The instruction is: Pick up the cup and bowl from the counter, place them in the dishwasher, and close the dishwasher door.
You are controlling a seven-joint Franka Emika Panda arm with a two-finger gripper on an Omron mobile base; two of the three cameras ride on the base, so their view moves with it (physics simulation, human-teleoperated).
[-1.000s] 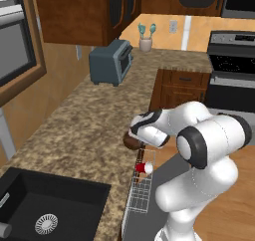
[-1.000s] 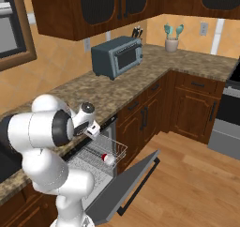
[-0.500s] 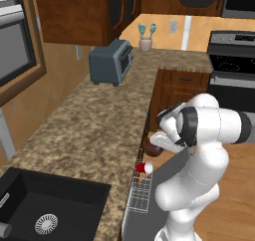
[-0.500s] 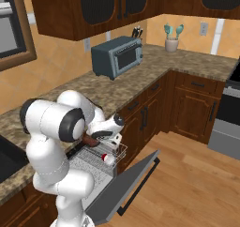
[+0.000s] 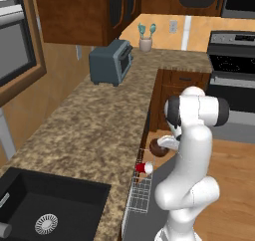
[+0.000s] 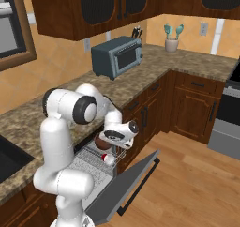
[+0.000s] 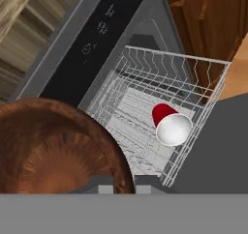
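gripper [image 6: 104, 138]: pinched on the rim of the small round dark brown bowl [image 7: 53, 148], held above the white wire rack [image 7: 145, 112] | small red tapered plastic cup [image 7: 169, 124]: on its side in the rack, near its outer edge | flat dark grey dishwasher door [image 6: 129, 186]: lowered open | speckled brown granite counter [image 5: 84, 130]: alongside

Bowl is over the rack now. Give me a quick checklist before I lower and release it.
1. Bowl in the gripper: ok, held at its rim.
2. Bowl above the white wire rack, not the counter: ok.
3. Cup already in the rack, lying on its side: ok.
4. Free rack space beside the cup: ok, bare wires left of it in the hand view.
5. Dishwasher door down, out of the way: ok.
6. Bowl level: cannot tell.
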